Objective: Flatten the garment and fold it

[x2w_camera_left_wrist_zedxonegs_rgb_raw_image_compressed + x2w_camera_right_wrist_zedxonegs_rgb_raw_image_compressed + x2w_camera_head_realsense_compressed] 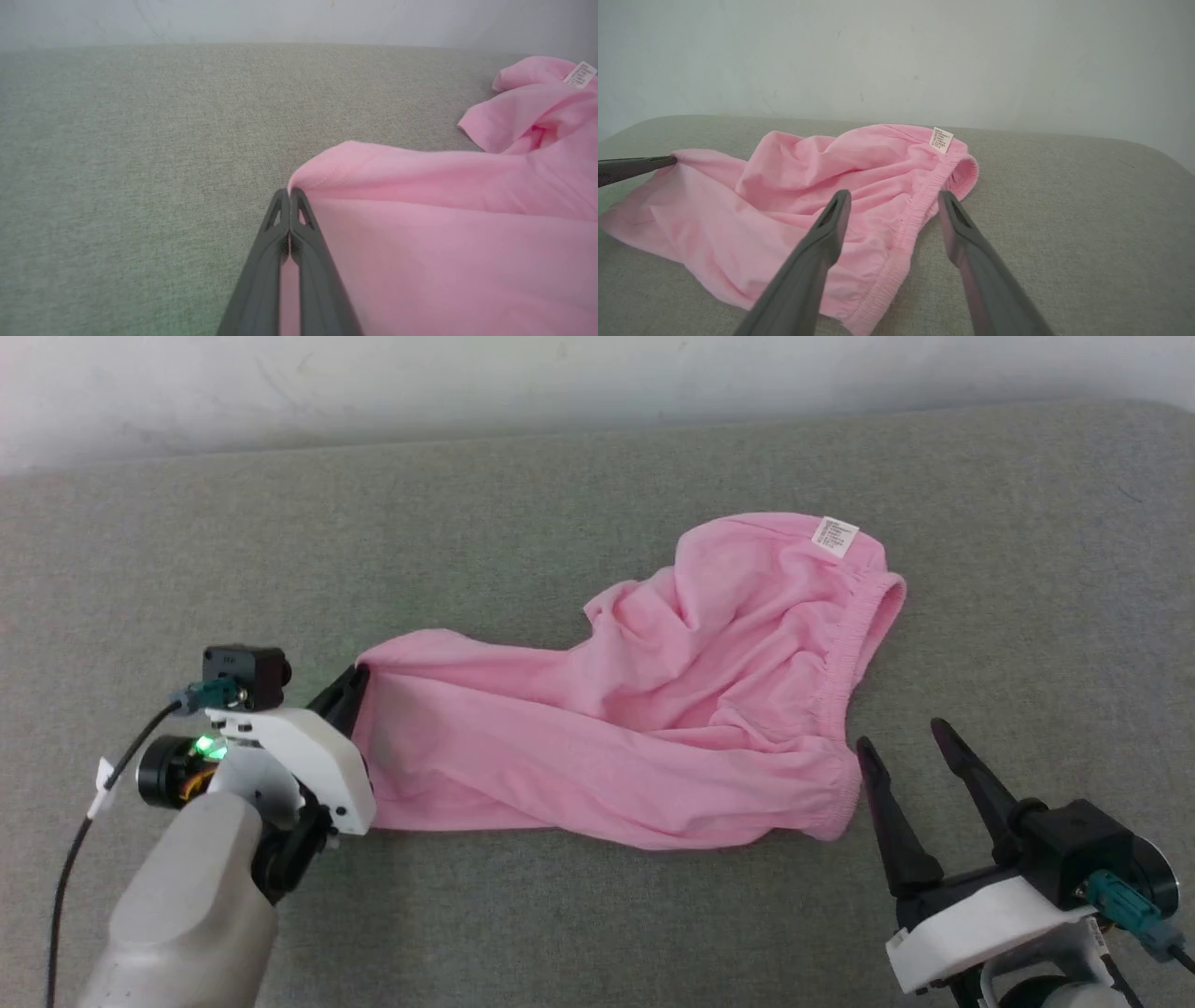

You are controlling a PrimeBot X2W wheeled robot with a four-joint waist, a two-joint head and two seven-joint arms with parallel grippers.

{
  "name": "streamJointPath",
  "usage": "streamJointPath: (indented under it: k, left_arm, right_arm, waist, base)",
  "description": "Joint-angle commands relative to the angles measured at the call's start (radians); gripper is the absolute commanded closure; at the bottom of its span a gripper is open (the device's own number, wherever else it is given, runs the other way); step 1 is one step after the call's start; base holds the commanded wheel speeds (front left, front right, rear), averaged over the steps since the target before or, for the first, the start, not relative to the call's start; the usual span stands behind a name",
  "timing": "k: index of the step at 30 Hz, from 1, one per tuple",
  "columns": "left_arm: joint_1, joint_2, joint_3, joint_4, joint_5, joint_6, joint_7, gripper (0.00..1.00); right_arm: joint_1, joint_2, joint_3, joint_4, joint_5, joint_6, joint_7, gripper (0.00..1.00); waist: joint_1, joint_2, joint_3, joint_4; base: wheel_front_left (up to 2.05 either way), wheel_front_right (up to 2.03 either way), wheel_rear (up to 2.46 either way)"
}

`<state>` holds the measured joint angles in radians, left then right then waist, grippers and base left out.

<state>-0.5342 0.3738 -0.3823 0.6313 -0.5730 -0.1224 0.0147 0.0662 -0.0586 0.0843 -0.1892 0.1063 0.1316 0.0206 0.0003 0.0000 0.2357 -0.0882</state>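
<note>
**Wall** (560, 383): pale, scuffed, runs along the far edge of the surface.

**Surface** (560, 915): grey-green woven fabric cover, rounded far-right corner. Carries the garment.

**Garment** (616, 728): light pink thin knit shorts, lying mid-surface and slightly right of centre in head view. Not flat: approx. L-shaped, with one leg drawn out toward the robot's left and the upper part bunched and creased at far right. Near edge rests on the surface. The left corner is lifted a little at the grip.

**L arm** (187, 915): pale forearm at lower left in head view, with white wrist housing, black camera block, green light lit and a dark cable trailing off.

**L end effector** (289, 193): fingers pressed together, pinching the far-left hem corner of the garment. Cloth fans out from the tips in L wrist view.

**R end effector** (901, 737): fingers spread wide, holding nothing. Sits just beside the near-right end of the garment, tips close to the waistband. They do not touch it.

**Waistband** (845, 663): gathered elastic, curves down the garment's right side, opening faces right.

**Label** (835, 537): small, white, printed text too small to read. Sits at the far end of the waistband, folded outward.
</note>
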Motion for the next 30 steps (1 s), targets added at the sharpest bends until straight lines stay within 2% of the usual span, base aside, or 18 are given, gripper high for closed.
streamJointPath:
  k: [1, 2, 5, 8, 13, 16, 22, 27, 30]
  left_arm:
    - [-0.009, -0.008, 0.0, 0.012, -0.01, -0.006, -0.021, 0.48]
    - [-0.004, -0.014, 0.001, 0.025, -0.016, -0.006, -0.042, 0.0]
    - [0.031, -0.03, 0.02, 0.038, -0.03, 0.0, -0.132, 0.0]
    - [0.082, -0.041, 0.043, 0.02, -0.035, 0.035, -0.207, 0.0]
    - [0.169, -0.029, 0.063, -0.065, -0.043, 0.091, -0.21, 0.0]
    - [0.195, 0.001, 0.053, -0.124, -0.052, 0.099, -0.12, 0.0]
    - [0.188, 0.045, -0.018, -0.204, -0.074, 0.07, 0.141, 0.0]
    - [0.16, 0.047, -0.082, -0.182, -0.091, 0.052, 0.324, 0.0]
    - [0.143, 0.049, -0.111, -0.151, -0.088, 0.049, 0.397, 0.0]
  right_arm:
    - [-0.007, 0.001, 0.002, 0.005, 0.001, -0.001, -0.007, 0.0]
    - [-0.004, 0.001, 0.003, 0.009, 0.002, -0.001, -0.009, 0.0]
    - [0.008, 0.002, 0.003, 0.014, 0.005, -0.001, -0.016, 0.0]
    - [0.024, 0.003, -0.002, 0.013, 0.004, -0.001, -0.013, 0.0]
    - [0.049, 0.005, -0.012, 0.002, 0.005, -0.001, 0.003, 0.0]
    - [0.059, 0.006, -0.014, -0.007, 0.003, -0.001, 0.016, 0.0]
    - [0.056, 0.007, -0.002, -0.016, -0.001, -0.001, 0.047, 0.0]
    - [0.039, 0.007, 0.008, -0.019, -0.002, -0.001, 0.054, 0.0]
    - [0.03, 0.005, 0.014, -0.016, -0.001, -0.001, 0.057, 0.0]
  waist:
    - [-0.0003, 0.0, -0.004, -0.004]
    - [-0.0003, 0.0, -0.013, -0.004]
    - [-0.0003, 0.0, -0.042, 0.002]
    - [-0.0003, 0.0, -0.073, 0.017]
    - [-0.0003, 0.0, -0.111, 0.052]
    - [-0.0003, 0.0, -0.117, 0.071]
    - [-0.0003, 0.0, -0.094, 0.079]
    - [-0.0003, 0.0, -0.064, 0.062]
    - [-0.0003, 0.0, -0.052, 0.045]
  base:
    - [0.0, 0.0, 0.0]
    - [0.0, 0.0, 0.0]
    - [0.0, 0.0, 0.0]
    - [0.0, 0.0, 0.0]
    - [0.0, 0.0, 0.0]
    - [0.0, 0.0, 0.0]
    - [0.0, 0.0, 0.0]
    - [0.0, 0.0, 0.0]
    - [0.0, 0.0, 0.0]
